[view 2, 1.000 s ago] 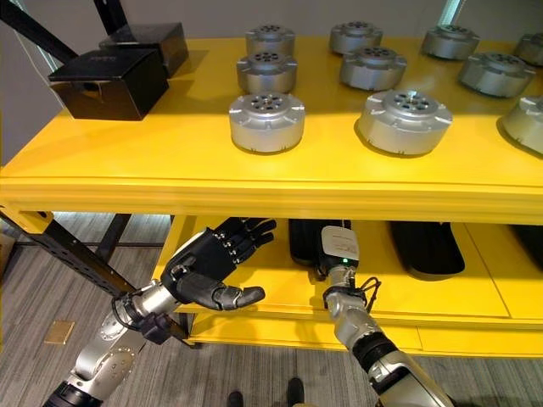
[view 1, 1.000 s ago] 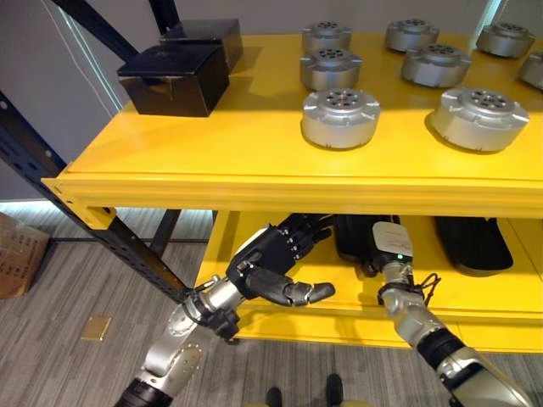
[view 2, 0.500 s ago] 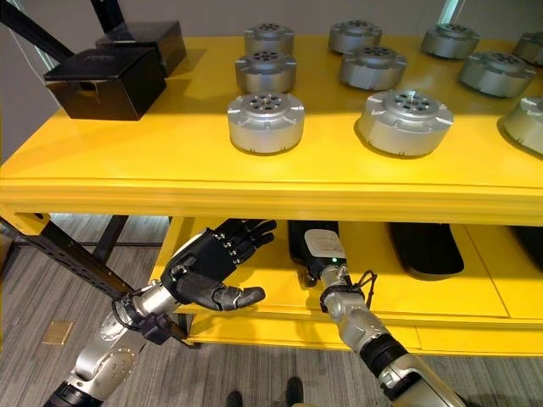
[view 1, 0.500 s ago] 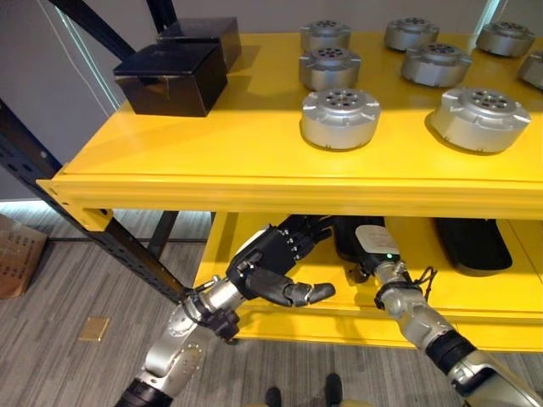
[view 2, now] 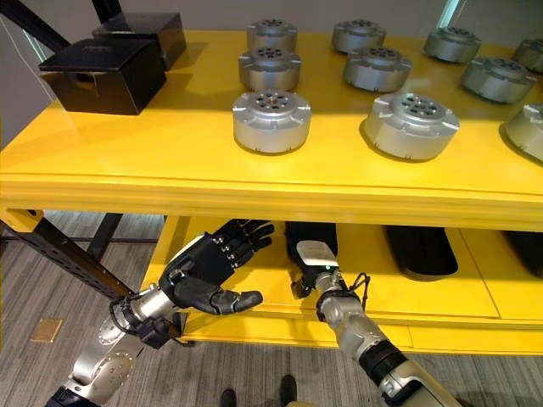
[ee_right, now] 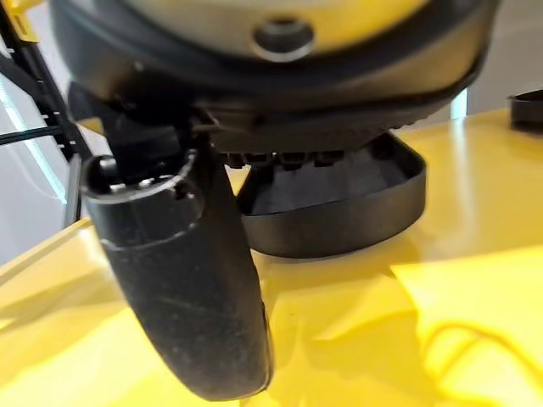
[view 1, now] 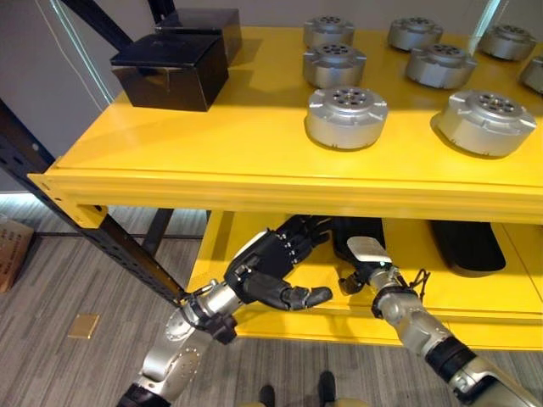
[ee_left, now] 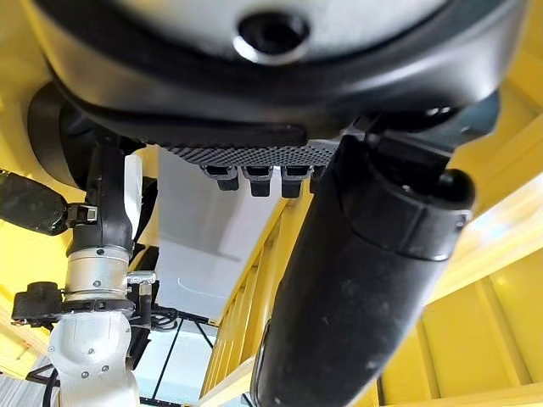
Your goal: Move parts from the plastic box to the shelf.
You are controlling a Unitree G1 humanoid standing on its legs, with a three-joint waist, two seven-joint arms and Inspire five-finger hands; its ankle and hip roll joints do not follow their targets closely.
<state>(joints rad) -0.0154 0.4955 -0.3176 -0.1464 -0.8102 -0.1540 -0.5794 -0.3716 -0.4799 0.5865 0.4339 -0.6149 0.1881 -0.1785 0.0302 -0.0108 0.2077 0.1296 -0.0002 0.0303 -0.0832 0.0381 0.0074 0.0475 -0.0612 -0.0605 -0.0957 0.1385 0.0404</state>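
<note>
Reaching under the shelf [view 1: 254, 165]: right hand [view 2: 312, 264] nearing a black tray [ee_right: 339, 208], finger state unclear; left hand [view 1: 267, 267] hovering open. Round parts [view 1: 346, 117] sitting up top. Next, probably gripping.

Ten round silver parts sit on the top shelf [view 2: 127, 170]: one [view 2: 271, 121] at the front, two [view 2: 269, 69] [view 2: 271, 36] behind it, two [view 2: 377, 69] [view 2: 360, 36] further right, one large [view 2: 411, 125] at the front right, and more [view 2: 495, 79] toward the right edge. Two black boxes [view 2: 93, 76] [view 2: 140, 36] stand at the left. Three black trays [view 2: 422, 250] [view 2: 310, 237] lie on the lower shelf.
</note>
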